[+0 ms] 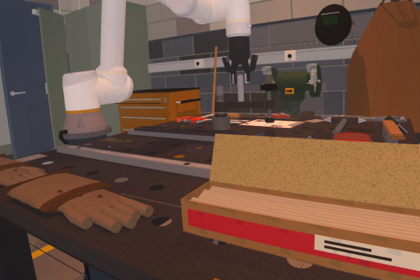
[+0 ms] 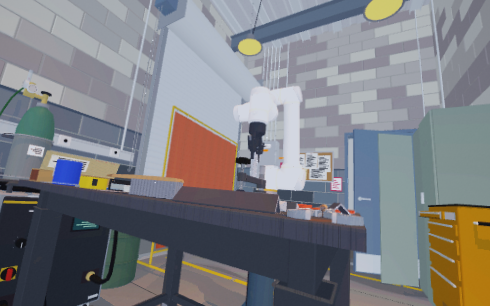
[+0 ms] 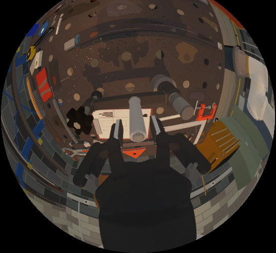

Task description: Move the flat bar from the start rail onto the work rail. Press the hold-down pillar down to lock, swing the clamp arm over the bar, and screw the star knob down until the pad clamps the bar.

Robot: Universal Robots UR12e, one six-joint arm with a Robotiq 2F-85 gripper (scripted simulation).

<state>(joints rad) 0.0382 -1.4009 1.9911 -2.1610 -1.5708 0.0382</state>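
Observation:
The light grey handle on the clamp arm stands upright at the back of the bench, its top between my fingers (image 3: 137,127). My gripper (image 1: 240,71) is open and holds nothing. It hangs straight over the handle. The dark clamp arm (image 1: 244,104) reaches right from the pillar to the black star knob (image 1: 268,87), whose screw ends in a pad (image 1: 269,119) above a white sheet (image 1: 273,123). From the wrist camera the star knob (image 3: 79,120) lies left of the pillar. I cannot tell where the flat bar lies.
An open cardboard box (image 1: 305,199) of rods fills the near right of the bench. Leather gloves (image 1: 68,195) lie near left. A grey rail (image 1: 135,158) crosses the middle. A green bench grinder (image 1: 293,89) stands behind the knob. A short grey cylinder (image 1: 221,121) stands at the foot of the pillar.

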